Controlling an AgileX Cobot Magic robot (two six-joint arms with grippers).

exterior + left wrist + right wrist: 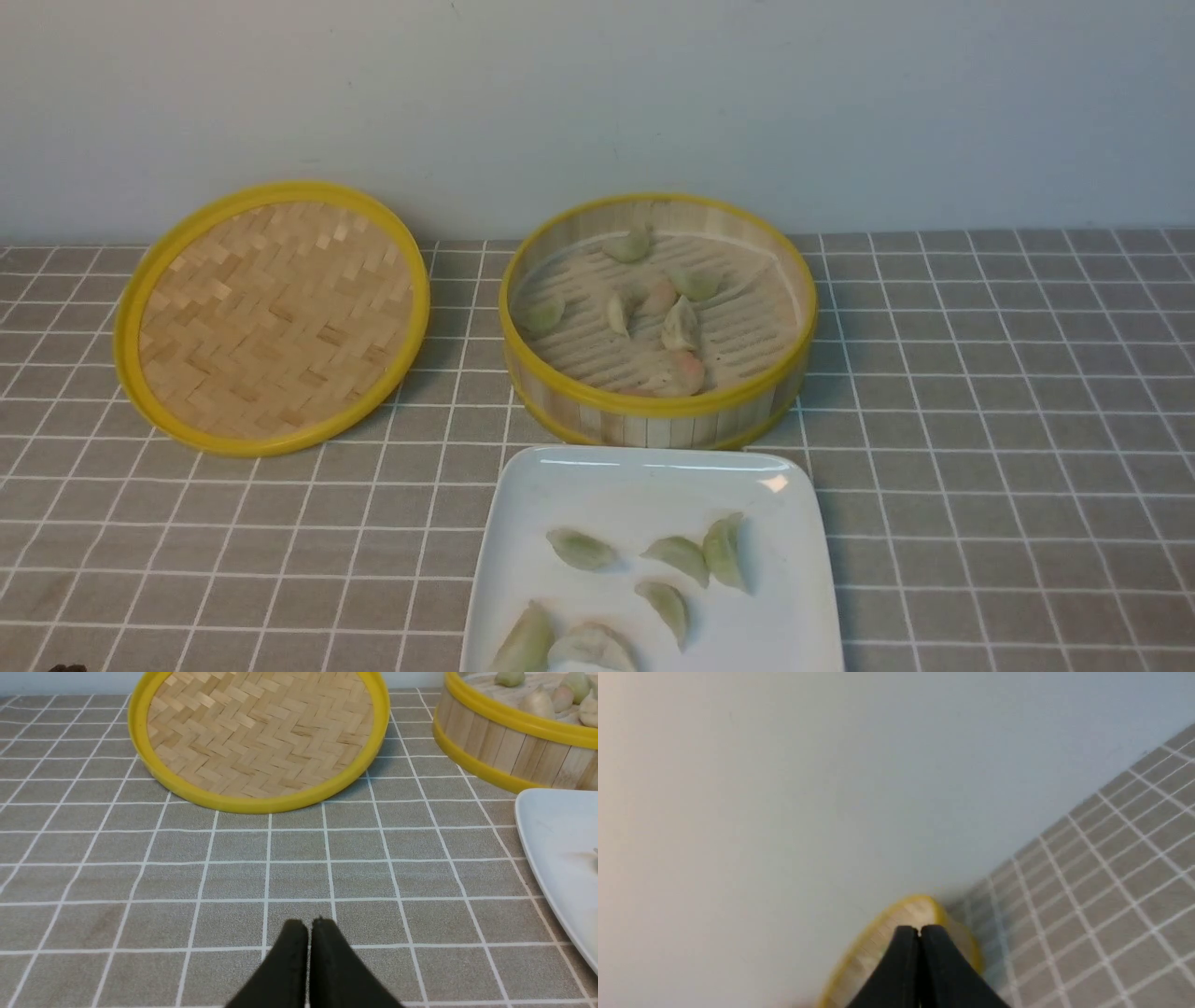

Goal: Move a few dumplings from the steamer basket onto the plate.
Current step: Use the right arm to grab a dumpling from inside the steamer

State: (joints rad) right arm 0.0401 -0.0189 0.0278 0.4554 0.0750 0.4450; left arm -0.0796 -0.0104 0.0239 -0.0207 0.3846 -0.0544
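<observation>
Bamboo-walled, yellow-rimmed round steamer basket (653, 420) sits just behind the glossy white plate (644, 485) for short transfers, pale crescent dumplings (581, 549) already plated, left fingers (289, 961) and right fingers (901, 961) clenched empty.

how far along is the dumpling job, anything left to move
About half done, it looks: six dumplings already lie on the plate, and the lid is off beside the steamer basket. Nothing in hand: the left pincer and right pincer are both shut and empty. Several more sit in the basket, so several further transfers remain.
</observation>
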